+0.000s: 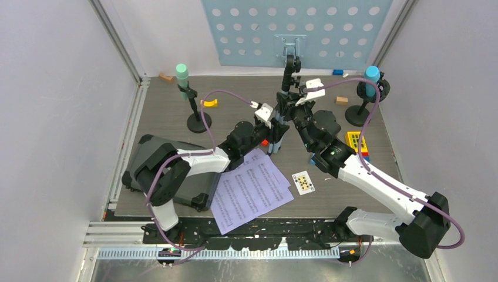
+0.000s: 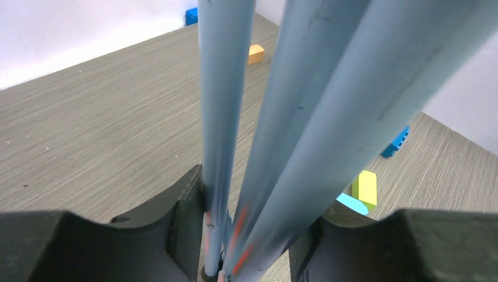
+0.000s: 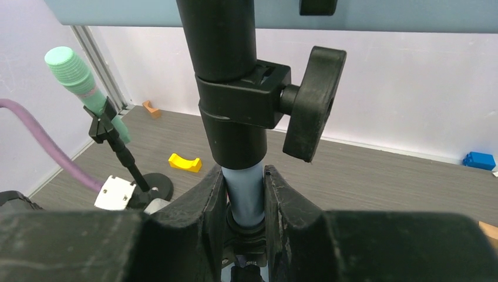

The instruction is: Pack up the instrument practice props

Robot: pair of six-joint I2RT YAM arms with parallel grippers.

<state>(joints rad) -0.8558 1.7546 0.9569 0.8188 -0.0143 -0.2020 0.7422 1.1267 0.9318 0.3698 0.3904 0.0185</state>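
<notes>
The pale blue perforated music rack [image 1: 296,29] stands at the back centre, its three tripod legs [image 2: 293,117] folded together. My left gripper [image 1: 276,128] is shut on the bundled legs; in the left wrist view [image 2: 252,235] they fill the gap between both fingers. My right gripper [image 1: 292,107] is shut on the rack's pale blue pole [image 3: 245,197], just below a black collar with a knob [image 3: 308,103]. Lilac sheet-music pages [image 1: 252,188] lie flat near the front. The green microphone [image 1: 182,75] stands on its black pole at the back left. The blue microphone [image 1: 371,76] stands at the back right.
A dark case [image 1: 176,176] lies at the front left. A playing card [image 1: 303,183] lies right of the pages. Toy blocks are scattered: yellow [image 1: 209,103], a yellow and blue cluster [image 1: 355,141], tan [image 1: 342,100]. Walls close in left, right and back.
</notes>
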